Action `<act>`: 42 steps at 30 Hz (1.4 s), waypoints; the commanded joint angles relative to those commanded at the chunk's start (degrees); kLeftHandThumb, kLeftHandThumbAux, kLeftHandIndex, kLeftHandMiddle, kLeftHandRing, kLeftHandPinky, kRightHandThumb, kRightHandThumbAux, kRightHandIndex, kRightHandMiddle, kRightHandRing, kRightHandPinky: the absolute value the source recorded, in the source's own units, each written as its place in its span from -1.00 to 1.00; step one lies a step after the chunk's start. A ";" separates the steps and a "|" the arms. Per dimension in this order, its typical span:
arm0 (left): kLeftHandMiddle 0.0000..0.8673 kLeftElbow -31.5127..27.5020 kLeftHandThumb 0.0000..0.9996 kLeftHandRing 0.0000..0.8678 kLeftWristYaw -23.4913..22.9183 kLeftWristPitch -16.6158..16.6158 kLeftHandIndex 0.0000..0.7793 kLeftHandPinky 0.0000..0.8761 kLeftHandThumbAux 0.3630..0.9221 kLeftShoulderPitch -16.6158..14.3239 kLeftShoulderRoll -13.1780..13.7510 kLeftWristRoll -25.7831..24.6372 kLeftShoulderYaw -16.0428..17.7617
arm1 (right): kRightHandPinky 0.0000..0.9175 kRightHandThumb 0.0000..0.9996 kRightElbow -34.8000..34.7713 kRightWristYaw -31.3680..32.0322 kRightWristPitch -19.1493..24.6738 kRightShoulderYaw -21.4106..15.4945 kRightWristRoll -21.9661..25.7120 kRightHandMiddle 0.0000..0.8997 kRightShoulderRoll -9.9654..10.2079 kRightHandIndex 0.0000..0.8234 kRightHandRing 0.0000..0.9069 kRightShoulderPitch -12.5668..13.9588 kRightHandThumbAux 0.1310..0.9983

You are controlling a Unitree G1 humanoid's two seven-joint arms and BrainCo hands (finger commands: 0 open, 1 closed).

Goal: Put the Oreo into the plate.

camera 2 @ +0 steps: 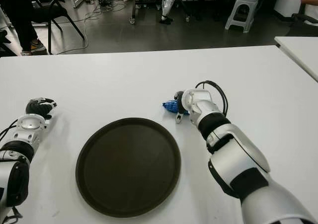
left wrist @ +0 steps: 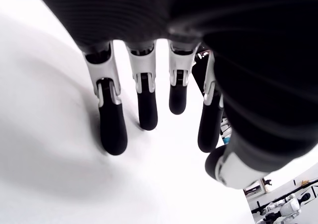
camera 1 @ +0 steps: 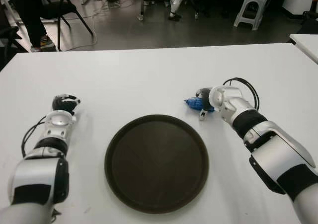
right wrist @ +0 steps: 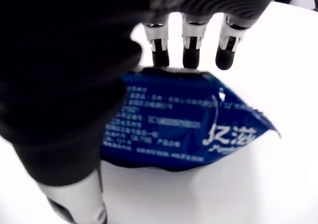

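The Oreo is a small blue packet (right wrist: pixel 189 129) lying flat on the white table (camera 1: pixel 149 80), just beyond the far right rim of the round dark brown plate (camera 1: pixel 156 162). My right hand (camera 1: pixel 207 103) hovers directly over the packet. Its fingers (right wrist: pixel 191 55) stretch past the packet's far edge and the thumb (right wrist: pixel 74 199) stands at the near side, not closed on it. In the eye views only the packet's left end (camera 2: pixel 170 106) shows beside the hand. Nothing lies in the plate. My left hand (camera 1: pixel 64 104) shows idle left of the plate, fingers relaxed and holding nothing.
The table's far edge runs across the top, with chairs, a grey stool (camera 1: pixel 251 8) and a person's legs (camera 1: pixel 32 20) on the floor behind. A second white table's corner (camera 1: pixel 305 42) shows at far right.
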 joint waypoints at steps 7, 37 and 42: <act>-0.67 0.09 0.35 -0.61 0.25 0.24 0.02 -0.61 0.29 -0.04 0.09 0.29 -0.29 | -1.00 -1.00 -0.91 -0.40 -0.77 0.28 -0.21 -0.82 -0.29 -0.87 -0.89 0.24 0.67; -0.66 0.12 0.35 -0.61 -0.16 0.00 0.02 -0.62 0.29 0.10 0.13 -0.12 0.13 | -1.00 -1.00 -3.31 -0.76 0.86 -0.20 0.07 -0.78 -0.12 -0.86 -0.82 1.12 0.73; -0.65 0.10 0.36 -0.61 -0.29 -0.13 0.02 -0.63 0.29 0.11 0.21 -0.06 0.10 | -1.00 -1.00 -2.42 0.58 1.99 0.43 -0.41 -0.78 0.20 -0.85 -0.82 0.41 0.70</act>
